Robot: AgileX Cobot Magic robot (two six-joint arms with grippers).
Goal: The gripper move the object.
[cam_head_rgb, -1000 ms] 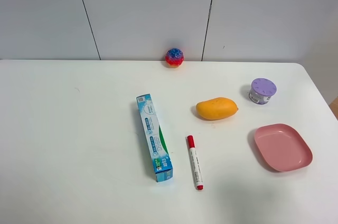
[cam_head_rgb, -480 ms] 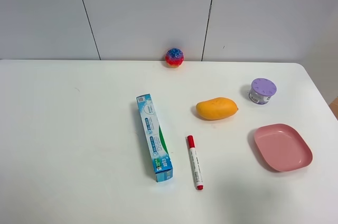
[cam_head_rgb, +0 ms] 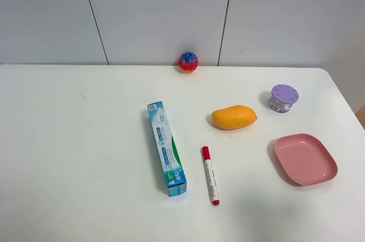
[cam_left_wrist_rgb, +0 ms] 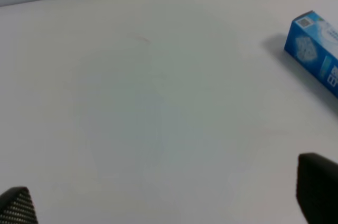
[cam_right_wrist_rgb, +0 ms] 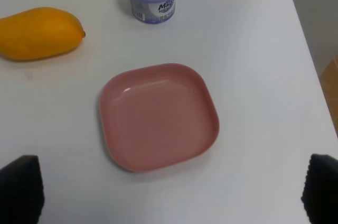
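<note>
The object is an orange-yellow mango [cam_head_rgb: 234, 117] lying on the white table, right of centre, with its pointed end toward the right. It also shows in the right wrist view [cam_right_wrist_rgb: 39, 33]. Neither gripper shows in the exterior high view. My left gripper [cam_left_wrist_rgb: 166, 197] is open and empty over bare table, left of the toothpaste box and far from the mango. My right gripper [cam_right_wrist_rgb: 171, 189] is open and empty, held above the table near the pink plate, with the mango off to one side.
A blue toothpaste box [cam_head_rgb: 167, 149] and a red marker [cam_head_rgb: 210, 175] lie left of and in front of the mango. A pink plate [cam_head_rgb: 305, 159] and a purple-lidded can [cam_head_rgb: 283, 98] sit at the right. A speckled ball [cam_head_rgb: 188, 62] rests at the back wall.
</note>
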